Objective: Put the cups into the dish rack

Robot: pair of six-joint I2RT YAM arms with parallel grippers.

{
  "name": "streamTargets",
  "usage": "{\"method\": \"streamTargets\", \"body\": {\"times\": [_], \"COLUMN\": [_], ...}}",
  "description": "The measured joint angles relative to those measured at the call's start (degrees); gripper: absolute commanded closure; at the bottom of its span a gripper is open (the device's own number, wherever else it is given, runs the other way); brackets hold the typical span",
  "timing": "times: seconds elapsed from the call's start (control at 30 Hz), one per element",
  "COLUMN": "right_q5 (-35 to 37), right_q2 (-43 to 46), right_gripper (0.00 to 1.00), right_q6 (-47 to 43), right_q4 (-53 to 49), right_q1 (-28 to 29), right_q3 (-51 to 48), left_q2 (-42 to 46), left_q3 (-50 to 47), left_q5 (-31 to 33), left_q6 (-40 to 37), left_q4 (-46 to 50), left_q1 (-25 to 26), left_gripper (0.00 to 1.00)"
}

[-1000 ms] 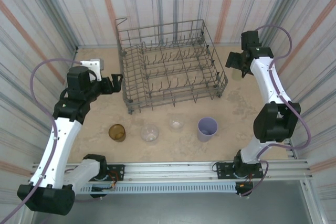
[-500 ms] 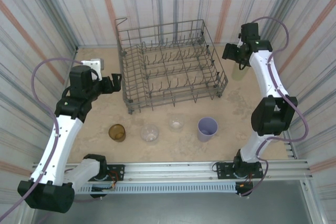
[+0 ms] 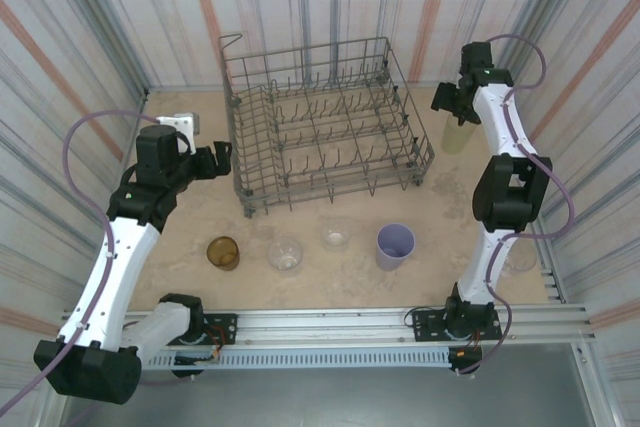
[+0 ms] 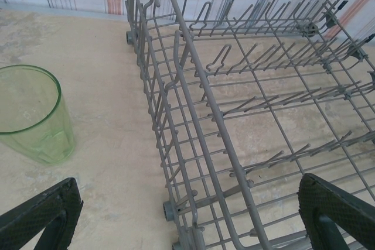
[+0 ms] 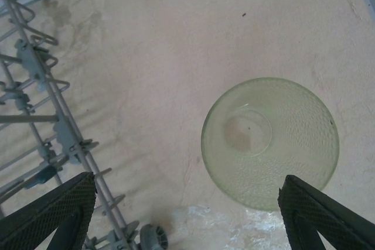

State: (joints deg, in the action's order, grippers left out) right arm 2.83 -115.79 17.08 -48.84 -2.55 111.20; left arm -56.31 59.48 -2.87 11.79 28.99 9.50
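The grey wire dish rack [image 3: 320,122] stands at the back centre with nothing in it. In front of it stand an amber cup [image 3: 223,252], two clear cups [image 3: 286,254] [image 3: 336,238] and a lavender cup [image 3: 395,245]. A yellow-green cup [image 3: 455,135] [image 5: 270,141] stands upright right of the rack, directly under my open right gripper [image 3: 450,117] [image 5: 187,221]. My left gripper [image 3: 222,158] [image 4: 187,226] is open at the rack's left wall [image 4: 193,115]. Another yellow-green cup [image 4: 32,112] stands left of it.
Striped walls close in the table on three sides. A metal rail [image 3: 330,322] runs along the near edge. The rack's wheeled corner [image 5: 153,237] lies close to the right gripper's left finger [image 5: 50,215].
The right arm has swung its wrist back, settling above the yellow-green cup by the rack. The left arm has barely shifted.
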Motion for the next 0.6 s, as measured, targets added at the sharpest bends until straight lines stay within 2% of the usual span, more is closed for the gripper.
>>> {"method": "streamTargets", "body": {"times": [0.43, 0.6], "right_q5": [2.60, 3.63], "right_q2": [-9.53, -11.54], "right_gripper": [0.41, 0.59], "right_q6": [-1.09, -1.20], "right_q4": [-1.62, -2.29], "right_q1": [0.07, 0.07], "right_q3": [5.81, 7.56], "left_q2": [0.37, 0.37], "left_q3": [-0.26, -0.26], "left_q5": [0.00, -0.04], "left_q6": [0.00, 0.00], "left_q4": [0.02, 0.02], "left_q1": [0.00, 0.00], "left_gripper": [0.01, 0.01]}}
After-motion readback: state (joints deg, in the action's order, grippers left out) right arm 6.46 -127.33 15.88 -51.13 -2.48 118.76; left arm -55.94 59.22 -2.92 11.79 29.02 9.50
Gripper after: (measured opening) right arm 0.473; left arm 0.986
